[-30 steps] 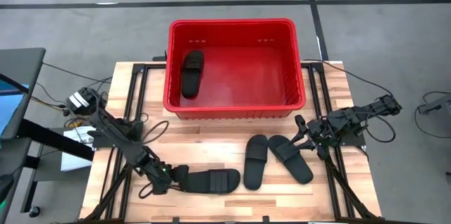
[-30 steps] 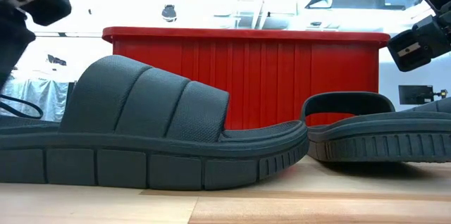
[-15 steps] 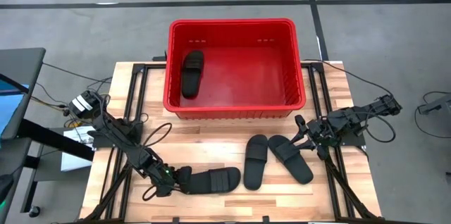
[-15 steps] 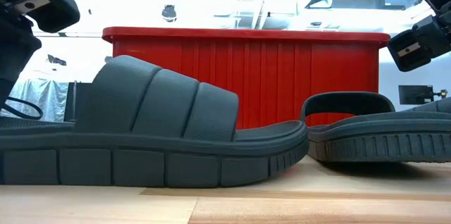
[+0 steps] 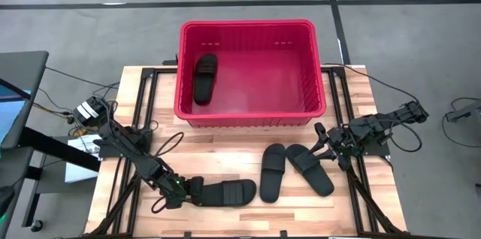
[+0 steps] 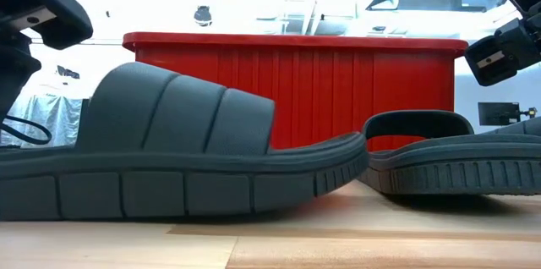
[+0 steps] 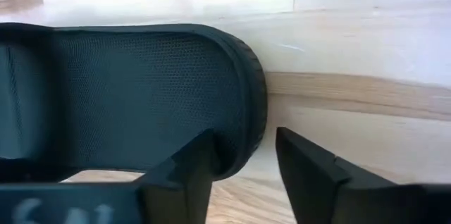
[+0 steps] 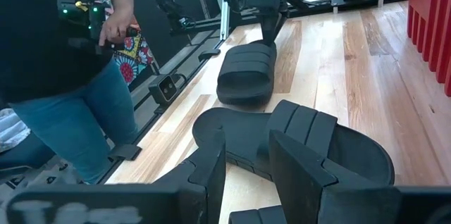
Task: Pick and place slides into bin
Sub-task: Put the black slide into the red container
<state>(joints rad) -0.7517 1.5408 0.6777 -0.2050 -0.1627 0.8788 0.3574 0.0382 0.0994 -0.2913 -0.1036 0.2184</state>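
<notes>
A black slide (image 5: 225, 192) lies near the table's front left; it fills the low view (image 6: 177, 163). My left gripper (image 5: 184, 191) is at this slide's left end and closing on it. Two more slides (image 5: 272, 173) (image 5: 310, 170) lie side by side right of centre, soles on the wood. A further slide (image 5: 204, 77) lies in the left part of the red bin (image 5: 248, 25). My right gripper (image 5: 323, 145) waits open at the table's right, just behind those two slides (image 8: 310, 146). My left gripper has the rounded rim of the slide's left end (image 7: 248, 129) between its two fingers. One finger (image 7: 194, 171) is over the footbed and the other (image 7: 303, 175) is outside the sole. It comes slanting down from the table's left. The slide's right end (image 6: 351, 155) is tipped up off the wood.
The bin stands at the table's far edge, its ribbed red wall (image 6: 296, 91) behind the slides. Black frame rails (image 5: 143, 111) and cables run along both sides of the table. A person (image 8: 63, 62) stands beyond the table's edge in the right wrist view.
The slide at the left gripper has shifted a little along the table. Its right end has tipped up off the wood, while its left end stays at the gripper.
</notes>
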